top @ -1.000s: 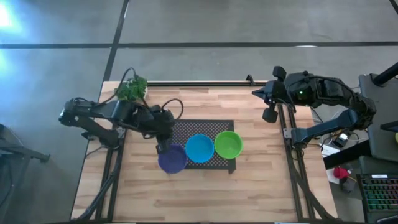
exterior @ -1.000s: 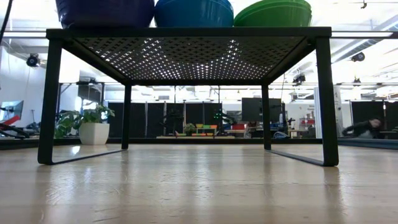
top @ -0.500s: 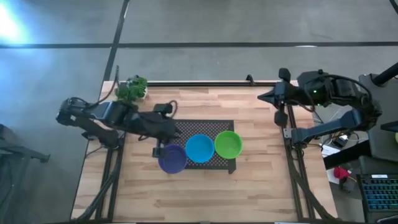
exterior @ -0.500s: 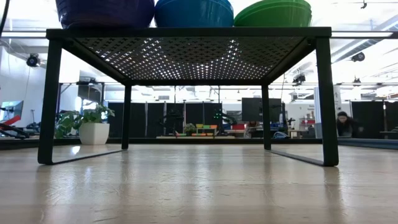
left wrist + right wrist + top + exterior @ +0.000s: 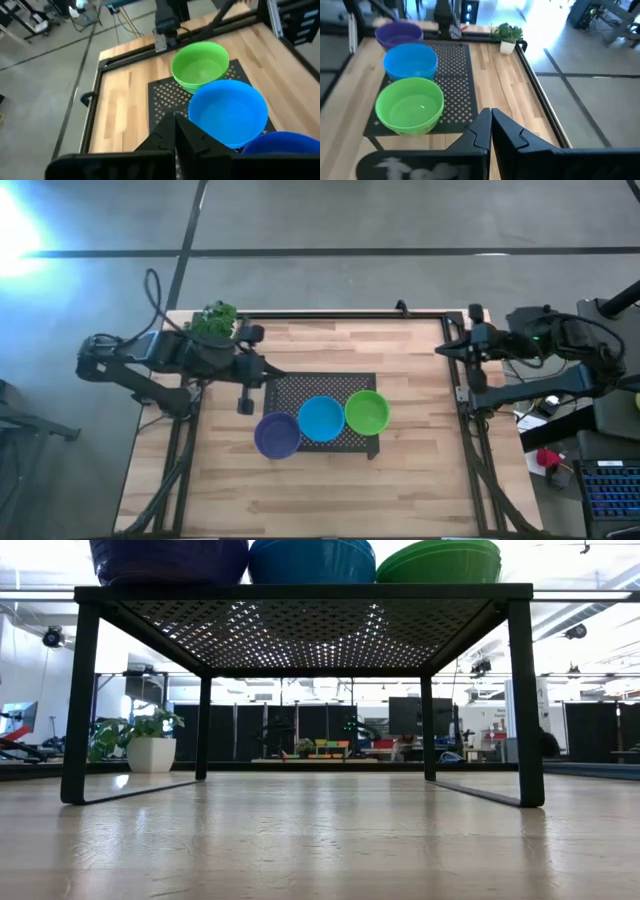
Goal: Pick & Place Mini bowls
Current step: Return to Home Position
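- Pinched together, empty: left jaws, just beside purple bowl [image 5: 277,435].
- Likewise closed: right jaws, well apart from green bowl [image 5: 367,412].
- Between those, blue bowl [image 5: 321,420], atop mesh shelf [image 5: 300,388].

Plant [image 5: 212,322] at table [image 5: 330,480] corner; blk mesh shelf [image 5: 300,388] mid-table.

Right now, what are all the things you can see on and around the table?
Purple bowl: one showing, purple, left end of the shelf.
Blue bowl: one showing, bright blue, middle of the shelf.
Green bowl: one showing, lime green, right end of the shelf.
Shelf: one, black mesh, mid-table.
Plant: one, green, table's back left corner.
Table: one, light wood.
Left gripper: one, dark, shut, beside the shelf's left end.
Right gripper: one, dark, shut, at the table's right edge.
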`<state>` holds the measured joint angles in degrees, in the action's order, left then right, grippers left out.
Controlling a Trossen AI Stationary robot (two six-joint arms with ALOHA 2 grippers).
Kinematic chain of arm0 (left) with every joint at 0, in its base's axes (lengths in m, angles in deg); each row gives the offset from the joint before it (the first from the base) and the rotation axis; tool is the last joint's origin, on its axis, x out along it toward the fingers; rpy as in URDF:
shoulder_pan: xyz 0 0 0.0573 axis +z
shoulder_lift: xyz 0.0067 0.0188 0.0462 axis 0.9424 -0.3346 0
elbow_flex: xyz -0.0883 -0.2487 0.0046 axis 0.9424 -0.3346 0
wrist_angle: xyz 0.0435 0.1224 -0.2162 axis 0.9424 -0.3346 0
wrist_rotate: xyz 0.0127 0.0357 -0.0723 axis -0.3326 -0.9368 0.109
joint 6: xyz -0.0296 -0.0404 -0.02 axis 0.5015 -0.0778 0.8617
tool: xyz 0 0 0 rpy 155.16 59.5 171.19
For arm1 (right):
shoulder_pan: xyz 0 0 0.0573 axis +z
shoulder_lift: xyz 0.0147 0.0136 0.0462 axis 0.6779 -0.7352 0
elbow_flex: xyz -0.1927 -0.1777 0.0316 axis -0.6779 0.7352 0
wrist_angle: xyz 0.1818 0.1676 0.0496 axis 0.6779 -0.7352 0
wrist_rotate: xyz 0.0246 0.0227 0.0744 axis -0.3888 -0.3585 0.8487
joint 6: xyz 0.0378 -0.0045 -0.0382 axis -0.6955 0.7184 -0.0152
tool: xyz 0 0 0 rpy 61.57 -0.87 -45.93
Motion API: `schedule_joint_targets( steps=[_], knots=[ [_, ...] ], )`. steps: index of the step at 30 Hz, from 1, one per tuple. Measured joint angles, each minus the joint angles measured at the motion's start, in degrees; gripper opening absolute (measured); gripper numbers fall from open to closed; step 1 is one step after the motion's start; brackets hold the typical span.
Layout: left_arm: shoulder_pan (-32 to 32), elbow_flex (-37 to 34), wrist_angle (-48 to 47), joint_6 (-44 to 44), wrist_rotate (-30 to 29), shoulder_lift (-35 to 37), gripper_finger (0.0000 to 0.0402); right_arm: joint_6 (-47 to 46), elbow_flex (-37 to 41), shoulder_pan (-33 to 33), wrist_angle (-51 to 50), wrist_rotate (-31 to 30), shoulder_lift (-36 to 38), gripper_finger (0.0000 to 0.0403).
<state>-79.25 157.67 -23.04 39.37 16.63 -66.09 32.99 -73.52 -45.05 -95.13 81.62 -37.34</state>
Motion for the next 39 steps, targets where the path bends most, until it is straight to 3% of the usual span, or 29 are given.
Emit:
schedule_joint_targets(
  steps=[22, 36, 39],
  knots=[
    [1.0, -25.1, 17.4, 2.5, 1.7, 24.7, 0.0, -4.5, 20.6, 0.0, 8.7, 2.8, 29.3, 0.0008],
    [1.1, -33.2, 19.4, 5.6, 1.0, 35.7, 0.0, -7.7, 25.8, 0.0, 9.2, 2.7, 44.0, 0.0008],
    [1.1, -33.9, 20.0, 5.6, 1.0, 37.8, 0.0, -7.9, 25.2, 0.0, 8.6, 2.7, 44.1, 0.0008]
  ],
)
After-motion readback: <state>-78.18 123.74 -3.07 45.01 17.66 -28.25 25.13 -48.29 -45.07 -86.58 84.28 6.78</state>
